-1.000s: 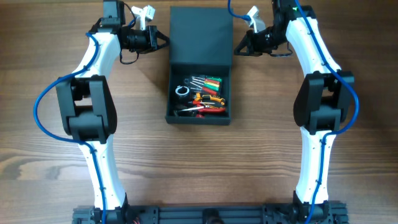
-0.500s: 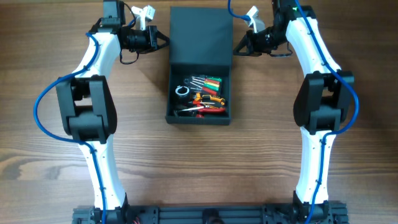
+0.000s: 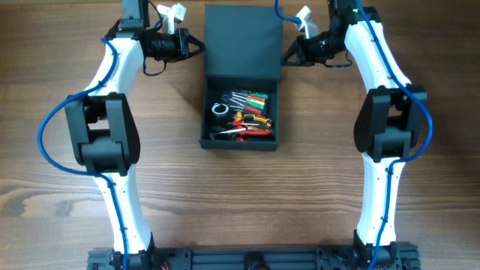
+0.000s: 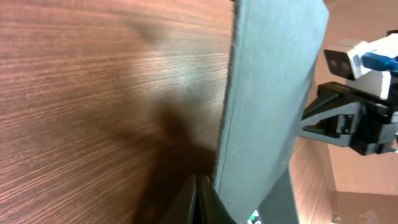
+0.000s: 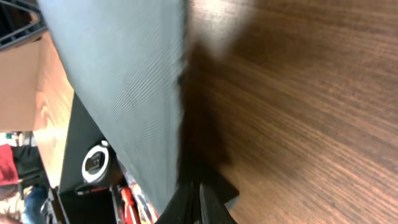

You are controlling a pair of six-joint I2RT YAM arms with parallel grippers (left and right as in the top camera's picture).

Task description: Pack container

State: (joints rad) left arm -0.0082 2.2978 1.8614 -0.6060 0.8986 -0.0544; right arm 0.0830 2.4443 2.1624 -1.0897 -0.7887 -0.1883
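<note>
The left gripper (image 3: 199,46) and the right gripper (image 3: 286,54) have each crept slightly upward. Between them, the lid (image 3: 244,41) of the container (image 3: 238,142) now reaches a touch farther toward the far edge of the table. The left arm's elbow (image 3: 101,131) has swung slightly toward the left edge.

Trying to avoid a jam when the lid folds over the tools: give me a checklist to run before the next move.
1. Tools all inside the container walls: ok.
2. Tools low enough to clear the lid: cannot tell.
3. Lid open, tool compartment uncovered: ok.
4. Left gripper at the lid's left edge, jaws shut: ok.
5. Right gripper at the lid's right edge, jaws shut: ok.
6. Either gripper hooked under the lid: cannot tell.
</note>
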